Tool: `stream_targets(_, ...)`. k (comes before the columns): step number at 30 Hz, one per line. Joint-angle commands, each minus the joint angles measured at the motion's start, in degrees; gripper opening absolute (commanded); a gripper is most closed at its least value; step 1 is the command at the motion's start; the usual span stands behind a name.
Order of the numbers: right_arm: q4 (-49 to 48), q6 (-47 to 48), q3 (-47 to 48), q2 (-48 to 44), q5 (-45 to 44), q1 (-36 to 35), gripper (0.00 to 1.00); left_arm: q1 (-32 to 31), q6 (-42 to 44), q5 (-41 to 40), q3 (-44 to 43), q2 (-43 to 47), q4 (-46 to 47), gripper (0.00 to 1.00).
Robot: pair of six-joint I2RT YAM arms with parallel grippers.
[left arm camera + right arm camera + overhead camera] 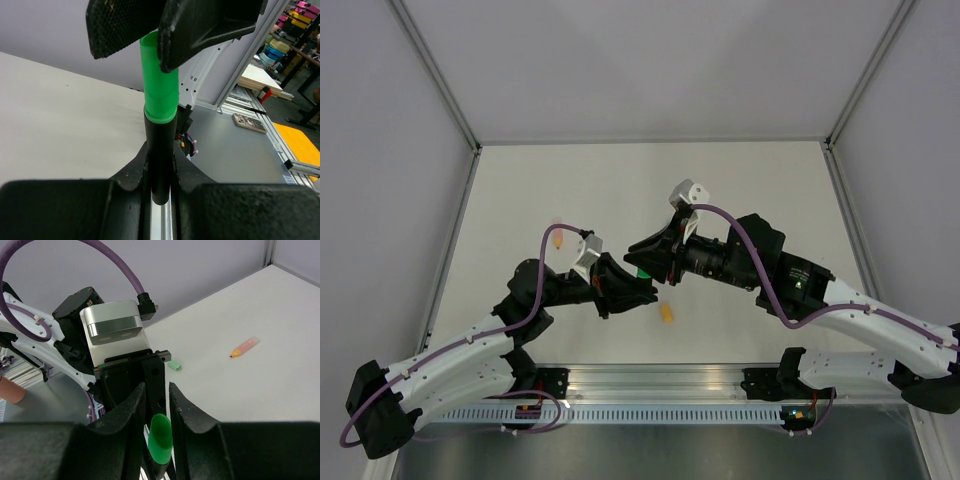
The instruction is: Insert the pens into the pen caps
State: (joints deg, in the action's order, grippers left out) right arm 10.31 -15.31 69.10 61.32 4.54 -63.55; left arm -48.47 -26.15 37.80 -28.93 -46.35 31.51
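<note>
One black pen (160, 160) between left jaws; green cap (156, 90) between right jaws.

The black-barrelled pen (160, 172) is clamped in the left gripper (161, 157), its end meeting the rim of the bright green cap (159, 85), which the right gripper (156, 390) pinches above the table. The pale pink-orange pen (560, 240) lies flat and uncapped, and the orange-yellow cap (667, 314) lies well apart from it
</note>
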Motion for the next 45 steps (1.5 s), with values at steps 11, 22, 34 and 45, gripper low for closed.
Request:
stream_targets(11,-5.3,-3.2,-5.9,-3.2,2.9,0.0,0.14,0.0,-1.4,1.5,0.6,0.6,4.8,0.02)
stream_targets(22,-7.1,-5.7,-11.9,-3.7,2.8,0.0,0.01,0.0,-4.0,0.4,1.7,1.2,7.9,0.02)
stream_targets(34,-9.8,-8.4,-18.9,-5.3,0.5,0.0,0.0,0.0,-3.1,-4.2,1.9,3.0,5.8,0.02)
stream_targets(45,-12.7,-11.8,-22.6,-6.2,5.7,-0.1,0.0,0.0,-3.7,-4.6,-0.2,2.8,5.7,0.02)
